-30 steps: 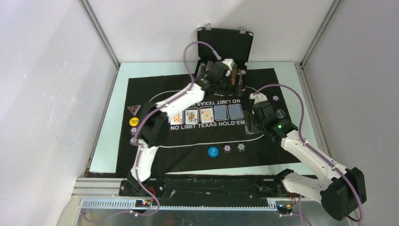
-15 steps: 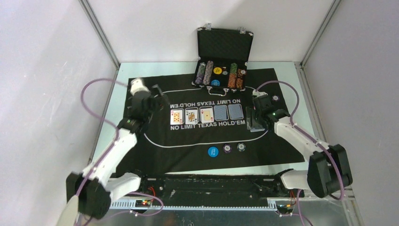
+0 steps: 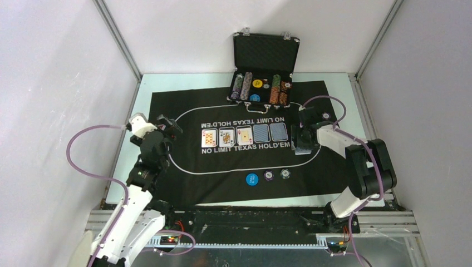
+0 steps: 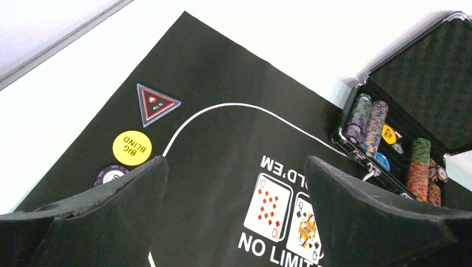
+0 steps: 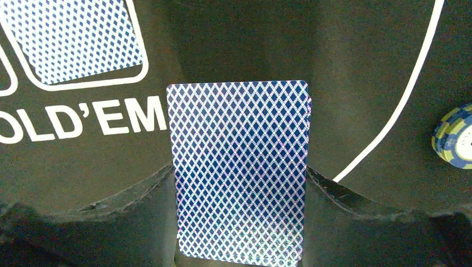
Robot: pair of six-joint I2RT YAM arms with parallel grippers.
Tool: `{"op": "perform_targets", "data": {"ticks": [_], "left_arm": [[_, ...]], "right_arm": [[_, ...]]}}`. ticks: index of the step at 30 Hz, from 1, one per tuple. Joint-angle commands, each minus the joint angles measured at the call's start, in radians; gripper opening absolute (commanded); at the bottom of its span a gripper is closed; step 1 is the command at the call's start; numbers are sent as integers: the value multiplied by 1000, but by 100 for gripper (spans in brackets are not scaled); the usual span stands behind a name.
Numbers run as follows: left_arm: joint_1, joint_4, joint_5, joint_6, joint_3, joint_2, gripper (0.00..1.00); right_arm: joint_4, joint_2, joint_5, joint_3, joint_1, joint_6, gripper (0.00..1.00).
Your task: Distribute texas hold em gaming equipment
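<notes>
my right fingers are squeezed on the blue-backed cards, just right of the card row on the mat. it looks like a stack, so extra cards could slide out if i tip it. my left fingers are wide apart, holding nothing, over the mat's left side.

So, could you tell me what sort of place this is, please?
Probably a lab robot cell staged as a poker table: a metal frame with white panels encloses the left arm and right arm, and there is a Hold'em mat, cards and a chip case.
</notes>
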Motion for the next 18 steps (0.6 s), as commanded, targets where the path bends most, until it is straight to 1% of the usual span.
{"op": "perform_targets", "data": {"ticks": [1, 7, 9, 10, 11, 12, 14, 18], "left_arm": [[10, 38, -58, -4, 0, 16, 100], [10, 41, -70, -4, -2, 23, 100], [10, 39, -78, -5, -2, 21, 100], [10, 38, -81, -5, -3, 18, 100], [10, 39, -82, -6, -4, 17, 100], [10, 39, -84, -7, -6, 13, 100], [10, 37, -90, -8, -7, 8, 100], [9, 36, -110, -13, -14, -5, 100]], "right_arm": [[43, 38, -17, 53, -17, -4, 5], [29, 54, -8, 59, -23, -1, 16], [21, 60, -8, 60, -23, 1, 24], [19, 65, -8, 60, -23, 2, 34], [14, 68, -5, 60, -23, 2, 40], [12, 72, -3, 60, -24, 2, 49], [3, 77, 12, 60, -24, 6, 55], [-12, 81, 19, 60, -25, 15, 64]]}}
